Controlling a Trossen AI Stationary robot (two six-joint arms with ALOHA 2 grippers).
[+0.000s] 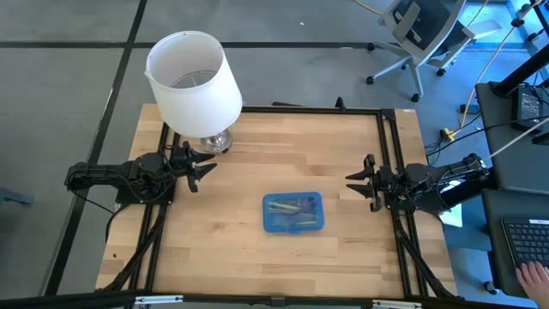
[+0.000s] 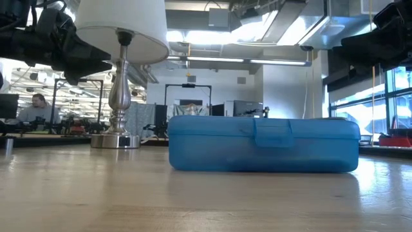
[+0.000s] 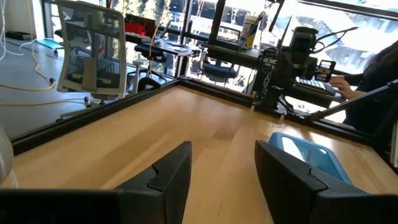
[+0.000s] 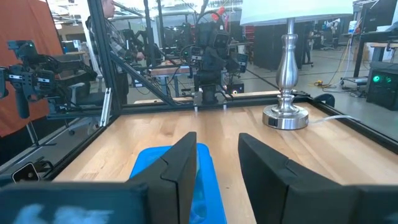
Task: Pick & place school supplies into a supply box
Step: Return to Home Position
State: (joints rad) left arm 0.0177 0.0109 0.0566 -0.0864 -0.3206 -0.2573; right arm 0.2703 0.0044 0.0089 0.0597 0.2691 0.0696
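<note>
One supply box (image 1: 292, 213) lies flat near the middle of the wooden table (image 1: 223, 257). Its long axis runs across the table from one arm's side toward the other, and in the low view one long side with the latch tab faces the camera. The two halves are shut together. Through the translucent blue lid the high view shows thin yellowish and greenish streaks lying along the box's length. These are probably the pens and pencils, but they blur together too much to count. A single lamp (image 1: 193, 81) with a white shade stands on a silver base at the far left part of the table, well apart from the box. There are two arms, one at each side edge. The left gripper (image 1: 204, 169) hangs near the lamp's base and points toward the table's middle. In its wrist view its fingers (image 3: 174, 177) stand parted with bare wood showing in the gap, holding and touching nothing. The right gripper (image 1: 353, 184) faces it from the opposite edge with its fingers (image 4: 180, 168) likewise spread and empty. The box lies ahead of them, untouched.
</note>
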